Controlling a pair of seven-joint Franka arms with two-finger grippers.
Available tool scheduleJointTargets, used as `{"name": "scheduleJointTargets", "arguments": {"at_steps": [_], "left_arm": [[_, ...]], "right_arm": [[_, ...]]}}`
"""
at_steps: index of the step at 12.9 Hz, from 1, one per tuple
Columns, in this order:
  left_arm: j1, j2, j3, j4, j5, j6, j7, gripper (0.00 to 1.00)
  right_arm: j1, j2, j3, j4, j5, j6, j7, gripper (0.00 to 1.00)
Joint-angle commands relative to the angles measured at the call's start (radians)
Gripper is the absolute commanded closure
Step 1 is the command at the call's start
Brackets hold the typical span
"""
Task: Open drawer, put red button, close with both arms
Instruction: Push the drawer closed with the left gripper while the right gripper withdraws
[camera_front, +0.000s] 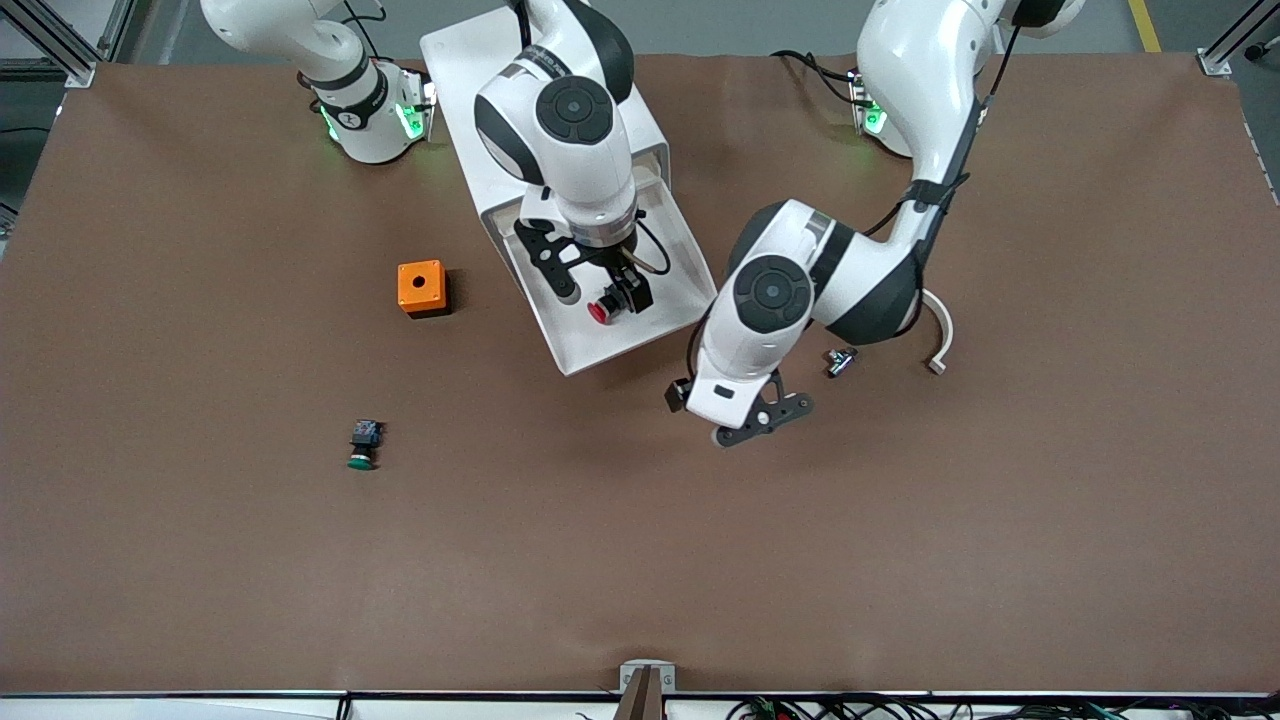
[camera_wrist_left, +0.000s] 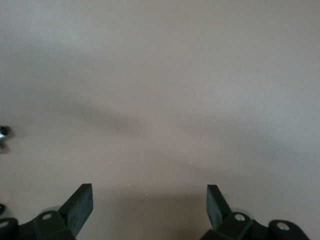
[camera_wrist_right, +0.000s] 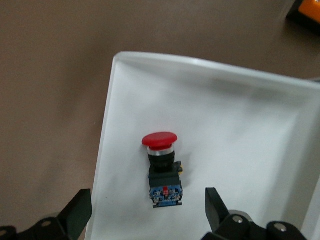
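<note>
The white drawer (camera_front: 655, 330) is pulled out of its white cabinet (camera_front: 470, 70), and the red button (camera_front: 603, 311) is seen lying on its side on the drawer floor, red cap toward the drawer's front edge, black-and-blue body toward the cabinet. The right gripper (camera_front: 592, 290) is held directly above the open drawer with its fingers (camera_wrist_right: 75, 215) spread apart and clamped on nothing; in the right wrist view the red button (camera_wrist_right: 162, 167) is found below and between the fingertips, untouched by either.

The left gripper (camera_front: 762, 420) is held high over bare tabletop (camera_front: 900, 550), toward the front camera from the drawer's front corner at the left arm's end. Its fingers (camera_wrist_left: 80, 205) are spread wide, with only brown tabletop between them. A small metal part (camera_front: 840, 361) lies near this gripper, and a curved white piece (camera_front: 940, 345) lies just past that part, toward the left arm's end.

Toward the right arm's end from the right gripper, an orange box with a hole (camera_front: 421, 287) rests on the tabletop, and a green-capped pushbutton (camera_front: 363, 446) lies nearer the front camera than the box. No legible writing or brand mark can be read on any item.
</note>
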Motion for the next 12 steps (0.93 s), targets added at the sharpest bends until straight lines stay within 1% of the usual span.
{"name": "scheduleJointTargets", "arguments": {"at_steps": [1,2,4,6,8,10,12], "left_arm": [[-0.05,0.016,-0.002,-0.01,0.012,0.033,0.01,0.0],[-0.068,0.026,-0.012,-0.012,0.006,0.035,-0.001,0.0],[-0.07,0.026,-0.066,-0.047,0.006,0.036,-0.004,0.0],[-0.071,0.023,-0.104,-0.081,0.006,0.036,-0.018,0.0],[-0.07,0.018,-0.153,-0.087,0.004,0.035,-0.09,0.0],[-0.07,0.018,-0.196,-0.087,-0.014,0.035,-0.156,0.0],[-0.071,0.021,-0.247,-0.089,-0.017,0.035,-0.223,0.0]], "right_arm": [[-0.092,-0.018,0.002,0.038,-0.011,-0.1,-0.335,0.0],[-0.138,-0.041,0.002,0.038,-0.012,-0.14,-0.485,0.0],[-0.265,-0.087,0.002,0.038,-0.014,-0.191,-0.786,0.0],[-0.391,-0.125,0.002,0.036,-0.014,-0.234,-1.037,0.0],[-0.514,-0.162,0.002,0.036,-0.014,-0.269,-1.277,0.0],[-0.625,-0.188,0.002,0.035,-0.014,-0.298,-1.46,0.0],[-0.697,-0.213,0.002,0.035,-0.014,-0.321,-1.566,0.0]]}}
